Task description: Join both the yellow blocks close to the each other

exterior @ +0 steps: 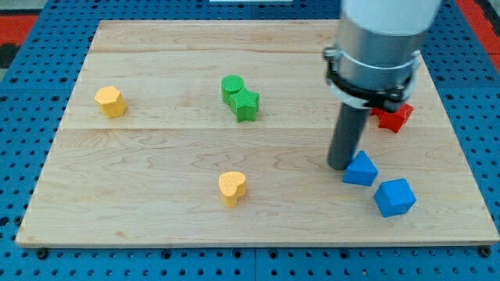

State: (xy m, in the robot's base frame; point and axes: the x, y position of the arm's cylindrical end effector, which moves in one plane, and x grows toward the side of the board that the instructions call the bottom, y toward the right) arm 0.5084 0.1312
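A yellow pentagon-like block [111,101] lies at the view's left on the wooden board [156,203]. A yellow heart-shaped block [232,188] lies near the view's bottom middle, far from the first. My tip [341,165] rests on the board at the view's right, touching or just beside the left side of a blue triangular block [360,169]. The tip is well to the right of the yellow heart.
A green round block [232,87] and a green star block [246,104] touch each other at the upper middle. A blue cube-like block [394,197] lies at the lower right. A red block [392,117] sits partly behind the arm.
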